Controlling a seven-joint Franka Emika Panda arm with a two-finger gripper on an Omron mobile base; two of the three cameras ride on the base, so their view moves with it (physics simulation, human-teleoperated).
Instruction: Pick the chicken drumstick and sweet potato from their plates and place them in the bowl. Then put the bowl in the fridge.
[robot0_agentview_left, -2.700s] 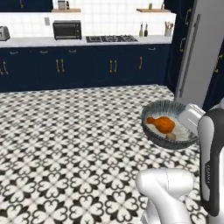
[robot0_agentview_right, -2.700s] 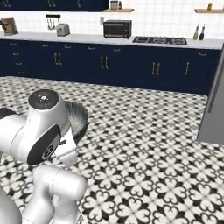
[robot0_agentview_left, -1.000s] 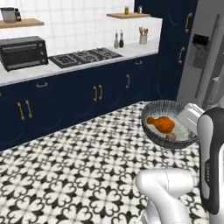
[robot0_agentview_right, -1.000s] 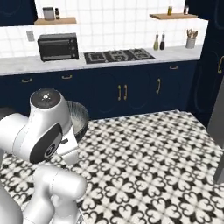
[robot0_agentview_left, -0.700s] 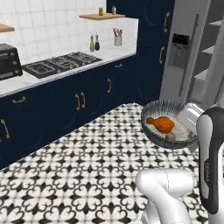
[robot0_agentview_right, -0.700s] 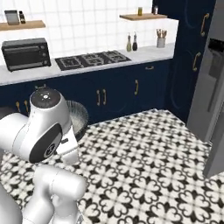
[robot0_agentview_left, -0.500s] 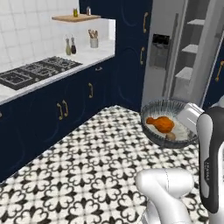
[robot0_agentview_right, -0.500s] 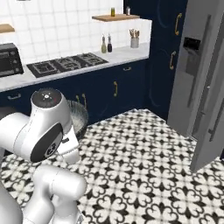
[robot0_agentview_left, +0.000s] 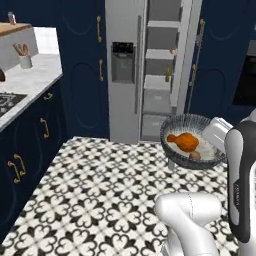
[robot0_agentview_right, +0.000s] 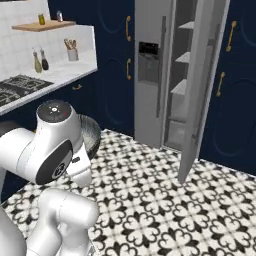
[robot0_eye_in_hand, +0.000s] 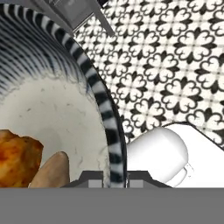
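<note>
With my gripper (robot0_eye_in_hand: 114, 178) clamped on the bowl (robot0_agentview_left: 193, 143) rim, I keep the bowl level, drumstick (robot0_agentview_left: 183, 141) and sweet potato (robot0_agentview_left: 195, 156) inside, and steer for the fridge (robot0_agentview_left: 150, 70) shelves past its open door (robot0_agentview_right: 202, 90).

Deep round bowl (robot0_agentview_left: 192, 140) is dark grey-blue with ribbed stripes, pale grey inside. It holds a glossy orange-brown chicken drumstick (robot0_agentview_left: 183, 141) and a dull tan sweet potato lump (robot0_agentview_left: 195, 155). Floor tiles (robot0_agentview_left: 100, 190) are black-and-white floral, tall steel fridge (robot0_agentview_left: 125, 70) plain grey.

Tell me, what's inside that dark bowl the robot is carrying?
Inside the bowl lie the orange-brown chicken drumstick and, beside it, the smaller tan sweet potato, both on its pale floor. The bowl's far side is hidden behind the white arm, and the food covers part of the floor.
</note>
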